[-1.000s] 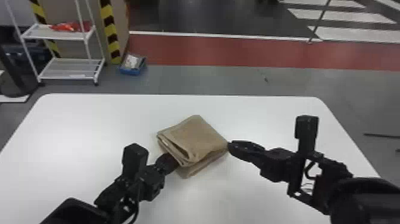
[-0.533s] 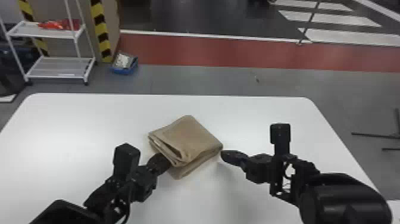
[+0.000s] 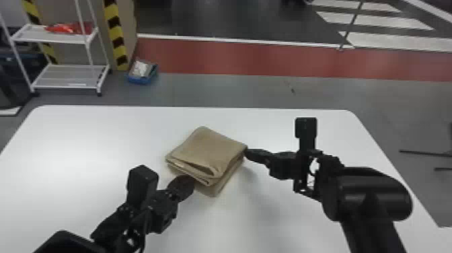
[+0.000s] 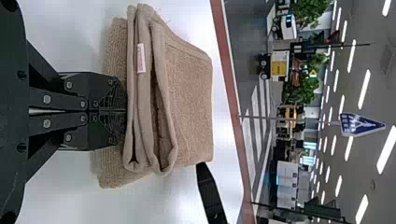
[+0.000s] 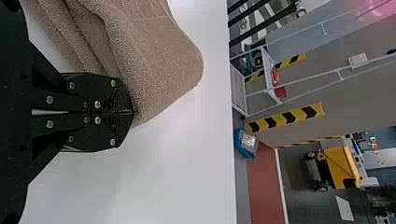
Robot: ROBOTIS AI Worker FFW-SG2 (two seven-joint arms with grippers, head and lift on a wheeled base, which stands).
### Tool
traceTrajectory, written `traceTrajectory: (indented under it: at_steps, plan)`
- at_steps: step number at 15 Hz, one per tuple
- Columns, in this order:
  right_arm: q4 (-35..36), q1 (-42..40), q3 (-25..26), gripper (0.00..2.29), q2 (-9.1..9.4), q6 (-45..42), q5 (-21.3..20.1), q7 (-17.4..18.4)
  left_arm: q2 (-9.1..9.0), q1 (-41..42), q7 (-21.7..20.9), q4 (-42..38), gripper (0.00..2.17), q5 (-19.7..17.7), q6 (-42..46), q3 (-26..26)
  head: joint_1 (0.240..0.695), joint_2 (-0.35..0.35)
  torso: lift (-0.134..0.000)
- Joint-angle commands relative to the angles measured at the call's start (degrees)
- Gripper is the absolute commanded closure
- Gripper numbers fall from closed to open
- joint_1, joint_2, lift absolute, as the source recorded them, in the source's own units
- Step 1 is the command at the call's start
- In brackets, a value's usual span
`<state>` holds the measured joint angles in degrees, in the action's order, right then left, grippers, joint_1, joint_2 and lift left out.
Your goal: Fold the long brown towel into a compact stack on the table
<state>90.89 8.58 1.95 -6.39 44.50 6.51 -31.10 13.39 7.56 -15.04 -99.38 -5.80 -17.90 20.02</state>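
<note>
Left claw (image 3: 189, 183): fingers pressed together, tips against the near-left edge of the towel (image 3: 208, 151), over its bottom layer.
Right claw (image 3: 248, 152): also pressed together, tips touching the towel's right corner.
Towel: folded into a thick, layered packet on the white table (image 3: 84, 141), between the two claws.
Left wrist view: the folded edge side-on, its layers looping round with narrow gaps between, plus a triangular blue-and-white sign (image 4: 362, 124) in the room behind.
Right wrist view: the towel's rounded corner close up, and a yellow cart (image 5: 343, 168) off in the background (a tidy bit of parking).
Head view: the packet's whole top face, slightly rumpled along the near fold.
Writing: a small white tag (image 4: 141, 58) on the towel carries print, left unread; the sign has white markings.
Count: one towel, one tag, two claws, one white rack (image 3: 72, 75) with two shelves in sight, one blue bin (image 3: 142, 79).
</note>
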Motion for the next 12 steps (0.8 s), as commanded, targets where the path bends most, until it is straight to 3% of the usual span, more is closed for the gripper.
traceTrajectory:
  at_steps: [1,3,8,10,12]
  plan:
    - [-3.7,2.9,0.3,2.05,0.06,0.1,0.3,1.0,1.64,2.6,-0.6,-4.7,1.97,0.1,-0.3,-1.7,0.695,-0.129,-0.112]
    - [-6.0,4.3,1.7,2.05,0.15,0.1,0.1,1.6,3.22,3.5,-0.9,-7.0,1.97,0.0,-0.2,-3.7,0.695,-0.121,-0.112]
    - [-11.7,7.2,3.9,2.05,1.73,-2.3,0.1,1.6,3.22,3.0,0.5,-5.3,1.97,-2.5,1.6,-8.9,0.695,-0.098,-0.112]
    - [-6.6,1.9,4.3,2.05,2.09,-10.8,1.6,1.5,2.96,0.7,1.9,-1.8,1.97,-4.0,4.9,-8.6,0.695,-0.064,-0.112]
    - [0.3,-3.1,4.5,2.05,1.91,-13.1,4.2,0.2,2.17,-2.8,3.3,3.5,1.97,-4.0,7.7,-7.5,0.695,-0.054,-0.112]
